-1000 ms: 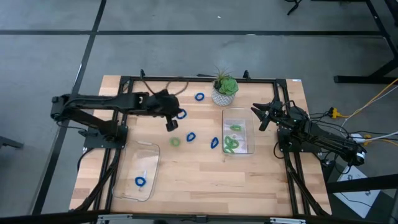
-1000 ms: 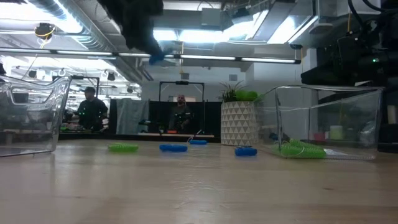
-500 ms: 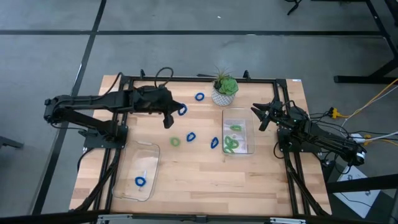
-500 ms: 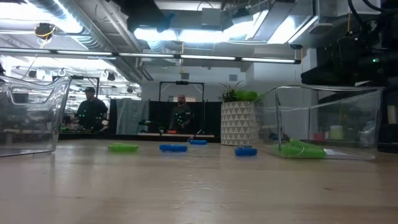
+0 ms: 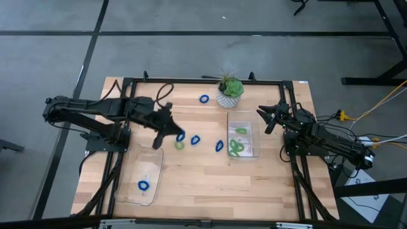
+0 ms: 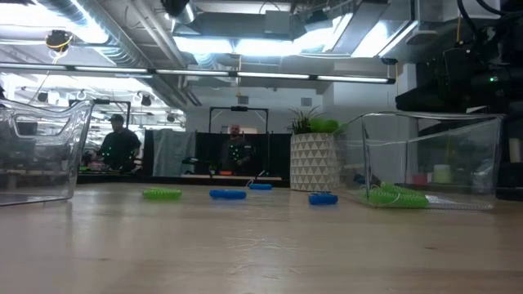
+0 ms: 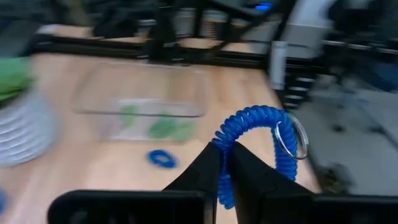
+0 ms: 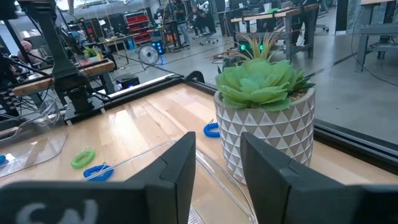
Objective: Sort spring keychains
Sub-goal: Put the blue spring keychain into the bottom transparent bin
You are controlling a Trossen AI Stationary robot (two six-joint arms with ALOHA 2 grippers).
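1. High view: the sorting is judged to be under way but far from finished. One blue spring keychain [image 5: 143,186] is seen lying in the clear tray on the left [image 5: 130,191], near the front edge of the worktop [image 5: 210,184]. Several green spring keychains [image 5: 238,147] are gathered in the clear tray on the right [image 5: 256,143]. Loose on the worktop are a green coil [image 5: 179,145], a blue coil beside it [image 5: 195,140], another blue coil just left of the right tray [image 5: 219,146] and a far blue coil by the potted plant [image 5: 204,99]. The left end effector [image 5: 166,130] is held above the worktop just beyond the left tray's far end, with a blue coil [image 5: 180,136] at its tip. The right end effector [image 5: 269,118] is parked at the right edge, beside the right tray.

2. Low view: green [image 6: 162,193] and blue [image 6: 227,194] coils are seen flat on the worktop between the two trays, so four loose pieces are judged to be left, besides the one being carried.

3. Left wrist view: the left end effector's fingers [image 7: 208,177] are closed on a blue coil with a metal ring [image 7: 255,140], lifted clear of the surface. Its drop into the left tray is not yet done.

4. Right wrist view: the right end effector's fingers [image 8: 180,168] stand apart with nothing between them, facing the potted plant [image 8: 264,118]
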